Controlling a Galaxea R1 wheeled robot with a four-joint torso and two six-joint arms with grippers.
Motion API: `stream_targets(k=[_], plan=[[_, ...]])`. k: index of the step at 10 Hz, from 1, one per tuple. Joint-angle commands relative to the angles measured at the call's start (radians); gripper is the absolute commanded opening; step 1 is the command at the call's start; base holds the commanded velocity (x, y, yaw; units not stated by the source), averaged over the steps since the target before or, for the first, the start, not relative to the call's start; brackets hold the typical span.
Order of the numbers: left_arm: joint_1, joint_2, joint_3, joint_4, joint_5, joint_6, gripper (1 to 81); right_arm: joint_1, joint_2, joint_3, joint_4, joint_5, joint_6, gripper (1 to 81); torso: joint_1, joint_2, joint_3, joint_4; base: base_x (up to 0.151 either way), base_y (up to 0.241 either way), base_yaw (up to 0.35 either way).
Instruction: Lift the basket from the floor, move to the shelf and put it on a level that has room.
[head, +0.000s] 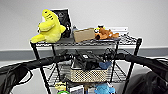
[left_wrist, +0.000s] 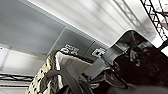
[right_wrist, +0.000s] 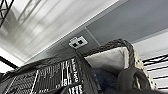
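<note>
Between my two arms the basket (head: 88, 74) sits at the shelf's (head: 37, 60) second level (head: 120, 75), below the yellow plush (head: 49, 26). I cannot tell whether either side's fingers grip it.

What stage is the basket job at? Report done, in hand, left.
Done: the basket is off the floor and up at the shelf. In hand: both arms reach in to its two ends, holding it level with the second-from-top tier, below the yellow plush toy. Left: whether it already rests on that tier cannot be told; release and withdrawal remain.
</note>
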Motion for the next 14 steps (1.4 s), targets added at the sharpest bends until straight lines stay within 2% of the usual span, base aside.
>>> stream_targets(k=[1, 4, 9, 14], plan=[[-0.194, 0.0, 0.015, -0.003, -0.012, 0.005, 81.1, 0.195, -0.005, 0.019, -0.006, 0.004, 0.001, 81.1, 0.0, 0.0, 0.0, 0.0, 0.0, 0.0, 0.0], [-0.193, -0.05, 0.08, -0.002, -0.013, 0.005, 81.1, 0.191, -0.046, 0.066, 0.0, 0.004, 0.009, 81.1, 0.0, 0.0, 0.0, 0.0, 0.0, 0.0, 0.0], [-0.155, -0.223, 0.282, 0.004, -0.018, 0.005, 81.1, 0.157, -0.258, 0.355, -0.002, 0.059, 0.02, 81.1, 0.0, 0.0, 0.0, 0.0, 0.0, 0.0, 0.0], [-0.109, -0.36, 0.441, 0.01, -0.039, 0.006, 81.1, 0.094, -0.445, 0.58, 0.0, 0.104, 0.018, 81.1, 0.0, 0.0, 0.0, 0.0, 0.0, 0.0, 0.0]])
